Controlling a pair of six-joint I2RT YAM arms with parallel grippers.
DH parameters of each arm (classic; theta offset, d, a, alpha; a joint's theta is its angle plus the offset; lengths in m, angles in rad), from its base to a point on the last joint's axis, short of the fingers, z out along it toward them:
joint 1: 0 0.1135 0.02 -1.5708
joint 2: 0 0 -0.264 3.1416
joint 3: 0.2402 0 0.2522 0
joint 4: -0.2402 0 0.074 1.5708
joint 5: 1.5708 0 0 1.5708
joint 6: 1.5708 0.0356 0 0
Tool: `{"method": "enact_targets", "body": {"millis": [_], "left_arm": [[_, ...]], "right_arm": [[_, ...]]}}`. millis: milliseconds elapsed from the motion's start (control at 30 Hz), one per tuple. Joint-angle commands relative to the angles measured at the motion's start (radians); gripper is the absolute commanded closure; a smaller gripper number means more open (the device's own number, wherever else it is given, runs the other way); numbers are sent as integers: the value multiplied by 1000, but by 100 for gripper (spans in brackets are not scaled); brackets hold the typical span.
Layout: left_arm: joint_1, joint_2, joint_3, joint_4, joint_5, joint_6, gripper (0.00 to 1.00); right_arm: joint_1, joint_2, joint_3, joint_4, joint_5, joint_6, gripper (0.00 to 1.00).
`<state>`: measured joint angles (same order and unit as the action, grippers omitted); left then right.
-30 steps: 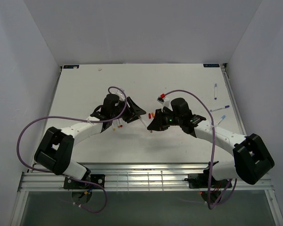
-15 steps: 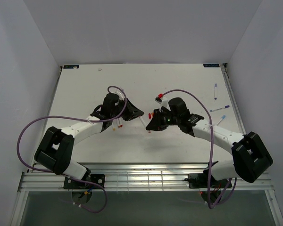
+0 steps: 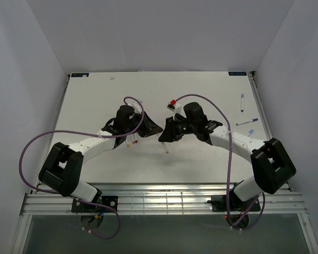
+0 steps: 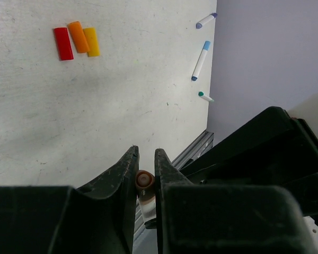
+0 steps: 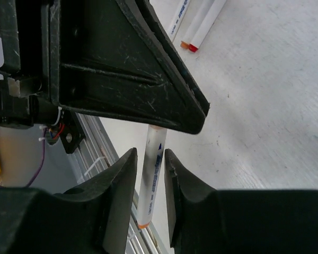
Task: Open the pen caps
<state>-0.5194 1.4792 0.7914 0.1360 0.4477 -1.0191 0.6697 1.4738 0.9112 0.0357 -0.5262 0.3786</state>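
Observation:
My left gripper (image 4: 143,159) is shut on the brownish-orange cap (image 4: 143,180) of a white-barrelled pen. In the top view it (image 3: 152,127) meets my right gripper (image 3: 166,133) at mid-table, and the pen's barrel (image 3: 165,146) sticks out below them. In the right wrist view my right gripper (image 5: 151,159) straddles that barrel (image 5: 152,180). The barrel touches one finger, and a thin gap shows at the other. Loose red (image 4: 63,43), orange (image 4: 78,37) and yellow (image 4: 91,42) caps lie side by side on the table.
Uncapped pens with orange and red tips (image 3: 131,141) lie by my left arm and also show in the right wrist view (image 5: 201,26). Capped purple (image 3: 242,101), blue (image 3: 247,122) and green-ended (image 3: 247,135) pens lie near the table's right edge. A metal rail (image 3: 164,201) runs along the near edge.
My right gripper has moved up and left along the pen, close against my left gripper. More of the barrel now sticks out below. The left gripper has barely moved.

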Motion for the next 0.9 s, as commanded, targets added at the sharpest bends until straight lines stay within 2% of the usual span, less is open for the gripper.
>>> {"method": "enact_targets", "body": {"millis": [0, 233, 333, 433, 467, 533, 567, 633, 667, 767, 833, 867], "left_arm": [[-4, -43, 0, 7, 42, 30, 100], [-4, -40, 49, -18, 23, 2, 100], [-4, -34, 75, -53, -4, -9, 100], [-4, -27, 103, -163, -85, -15, 100], [-4, -22, 148, -212, -116, -12, 100], [-10, -10, 192, -326, -226, -10, 100], [-11, -8, 233, -354, -263, -12, 100], [-16, 3, 271, -424, -342, -7, 100], [-16, 7, 285, -438, -360, -9, 100], [-16, 3, 301, -452, -406, -22, 100], [-16, -5, 301, -457, -432, -16, 100], [-16, -11, 301, -460, -444, -9, 100]], "right_arm": [[2, 37, 48, 12, -110, -29, 68], [5, 60, 37, 38, -115, -4, 82], [10, 62, 35, 21, -55, -6, 92], [56, 48, 58, -64, 137, -42, 92], [86, 43, 70, -100, 346, -94, 92], [194, 54, 120, -189, 559, -144, 92], [223, 66, 139, -226, 748, -161, 92], [283, 115, 196, -313, 889, -168, 92], [310, 128, 210, -335, 1020, -167, 92], [321, 157, 238, -361, 1080, -167, 92], [318, 154, 229, -333, 1030, -175, 92], [314, 149, 221, -310, 923, -179, 92]]}}
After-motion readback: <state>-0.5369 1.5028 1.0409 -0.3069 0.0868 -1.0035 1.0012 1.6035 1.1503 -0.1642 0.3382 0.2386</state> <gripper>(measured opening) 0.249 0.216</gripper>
